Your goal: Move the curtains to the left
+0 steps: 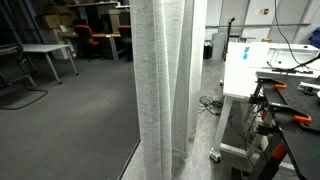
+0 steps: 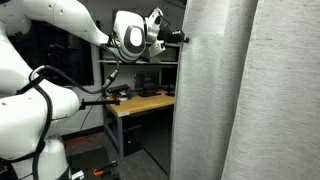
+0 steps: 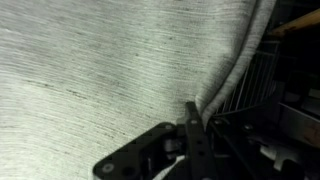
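The curtains (image 1: 165, 90) hang as tall whitish-grey pleated fabric from above the picture down to the floor. They fill the right side of an exterior view (image 2: 240, 100). My gripper (image 2: 183, 38) is high up at the curtain's left edge. In the wrist view the curtains (image 3: 100, 60) fill most of the picture, and my gripper (image 3: 192, 118) has its fingers pressed together on the folded edge of the fabric. The gripper is hidden behind the fabric in the exterior view where the curtains hang mid-picture.
A white boxy cart (image 1: 250, 70) stands just right of the curtains, with cables (image 1: 210, 102) on the floor beside it. A wooden workbench (image 2: 145, 103) stands behind my arm. Desks and chairs (image 1: 45, 55) fill the dim room beyond.
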You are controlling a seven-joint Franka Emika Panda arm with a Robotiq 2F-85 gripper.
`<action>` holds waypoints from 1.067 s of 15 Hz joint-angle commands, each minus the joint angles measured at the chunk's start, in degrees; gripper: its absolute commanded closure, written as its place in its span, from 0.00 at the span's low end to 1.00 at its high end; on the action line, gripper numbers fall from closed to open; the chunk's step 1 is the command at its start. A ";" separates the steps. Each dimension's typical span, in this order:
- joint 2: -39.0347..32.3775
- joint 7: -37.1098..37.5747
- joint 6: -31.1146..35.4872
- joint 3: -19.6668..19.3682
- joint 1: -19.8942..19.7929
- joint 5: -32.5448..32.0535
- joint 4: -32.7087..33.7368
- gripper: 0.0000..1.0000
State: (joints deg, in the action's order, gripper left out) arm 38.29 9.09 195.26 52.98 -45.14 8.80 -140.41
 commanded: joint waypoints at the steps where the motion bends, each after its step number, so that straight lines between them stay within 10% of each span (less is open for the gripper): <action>1: 6.04 1.66 -4.09 13.14 -8.03 2.26 1.26 0.99; 9: 17.09 1.68 -9.68 23.63 -17.02 0.27 10.86 0.99; 16: 24.82 1.05 -12.86 24.15 -19.15 -2.57 15.01 0.99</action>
State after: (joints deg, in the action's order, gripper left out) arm 59.27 8.78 187.21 71.69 -64.06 8.46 -125.16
